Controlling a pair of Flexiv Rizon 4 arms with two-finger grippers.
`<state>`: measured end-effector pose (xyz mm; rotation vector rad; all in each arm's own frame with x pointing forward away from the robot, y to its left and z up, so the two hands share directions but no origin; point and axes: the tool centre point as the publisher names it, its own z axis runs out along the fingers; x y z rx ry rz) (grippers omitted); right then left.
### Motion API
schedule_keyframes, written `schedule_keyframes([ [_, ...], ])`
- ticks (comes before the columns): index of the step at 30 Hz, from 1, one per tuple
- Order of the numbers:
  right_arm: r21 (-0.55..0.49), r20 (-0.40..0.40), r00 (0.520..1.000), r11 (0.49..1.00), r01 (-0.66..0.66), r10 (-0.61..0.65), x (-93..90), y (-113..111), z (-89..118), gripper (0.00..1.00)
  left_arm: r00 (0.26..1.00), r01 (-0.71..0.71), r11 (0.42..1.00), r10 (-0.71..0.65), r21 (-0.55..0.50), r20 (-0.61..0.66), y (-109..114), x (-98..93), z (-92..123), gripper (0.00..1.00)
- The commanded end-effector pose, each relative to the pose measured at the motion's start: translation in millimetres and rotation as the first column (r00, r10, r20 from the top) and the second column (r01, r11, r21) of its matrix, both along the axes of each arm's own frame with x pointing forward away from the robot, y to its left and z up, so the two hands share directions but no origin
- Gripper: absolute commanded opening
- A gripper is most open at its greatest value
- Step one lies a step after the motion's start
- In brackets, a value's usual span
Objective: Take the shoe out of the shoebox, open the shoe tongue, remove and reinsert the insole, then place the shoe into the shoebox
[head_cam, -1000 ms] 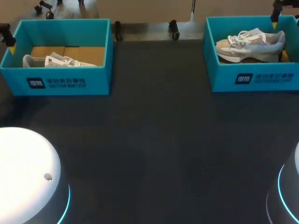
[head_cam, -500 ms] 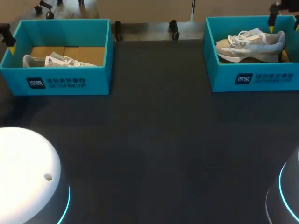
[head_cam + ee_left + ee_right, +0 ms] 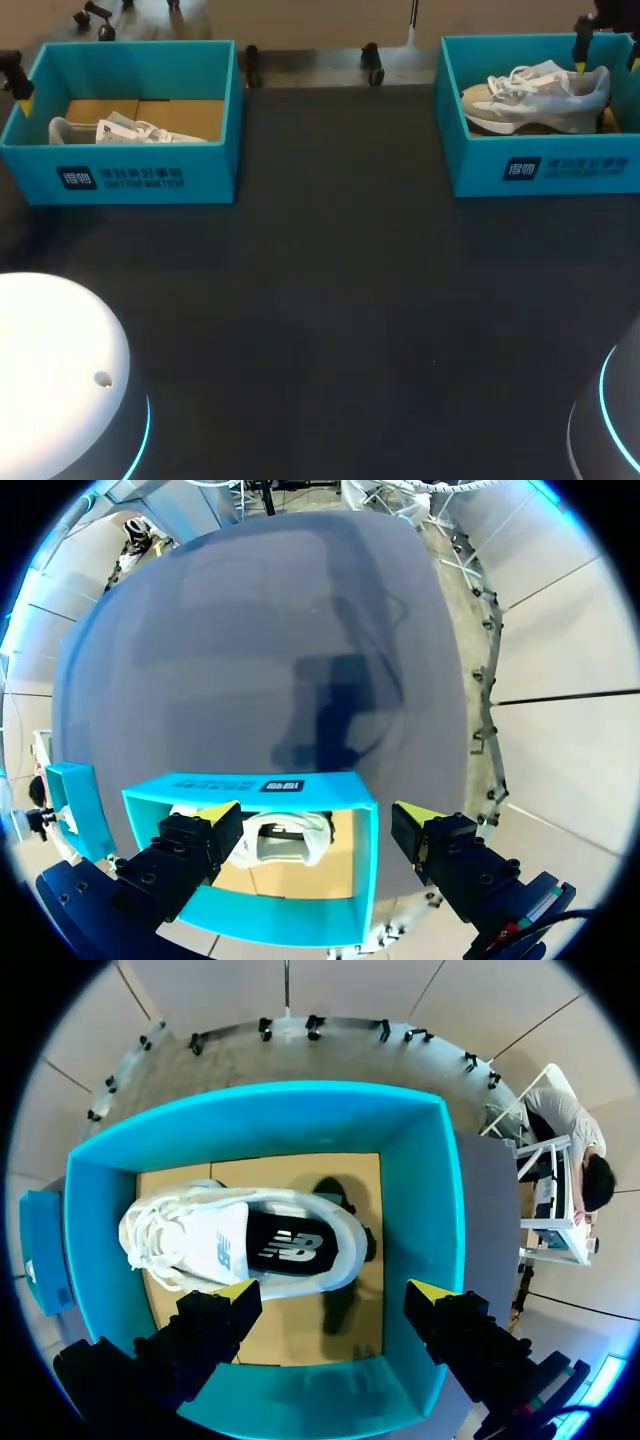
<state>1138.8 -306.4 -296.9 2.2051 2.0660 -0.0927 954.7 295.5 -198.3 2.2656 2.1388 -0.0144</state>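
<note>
dark table [image 3: 340,300], shoe [image 3: 250,1245] under right pincer [image 3: 333,1294]

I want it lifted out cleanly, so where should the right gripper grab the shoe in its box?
Probably from straight above: the shoebox walls close off every side. Pinch the shoe by the back of its heel, one finger inside the opening; the right gripper is open.

The surface [image 3: 340,300] lies open between the left box [image 3: 140,178] and right box [image 3: 560,170]; their walls bar sideways reach, tops uncovered.
</note>
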Motion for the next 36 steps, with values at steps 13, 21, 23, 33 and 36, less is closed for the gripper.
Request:
schedule_keyframes([
  [13,0.000,-0.041,0.999,1.000,0.015,-0.015,19.9,-10.8,-35.8,0.88,1.000,0.000,1.000,0.000,0.001,0.003,0.2,-1.1,0.2,1.00],
  [21,-0.002,-0.043,0.999,1.000,0.018,-0.018,21.5,-13.1,-41.4,0.83,1.000,0.000,1.000,0.000,0.001,0.003,0.2,-1.1,0.2,1.00],
  [23,-0.003,-0.041,0.999,1.000,0.017,-0.017,21.4,-13.9,-42.1,0.80,1.000,0.000,1.000,0.000,0.001,0.003,0.2,-1.1,0.2,1.00],
  [33,0.000,-0.046,0.998,0.999,0.036,-0.036,19.9,-21.9,-52.3,0.65,1.000,0.000,1.000,0.000,0.001,0.003,0.2,-1.1,0.2,1.00],
  [36,0.004,-0.050,0.998,0.999,0.039,-0.039,19.7,-23.6,-55.9,0.61,1.000,0.000,1.000,0.000,0.001,0.003,0.2,-1.1,0.2,1.00],
])
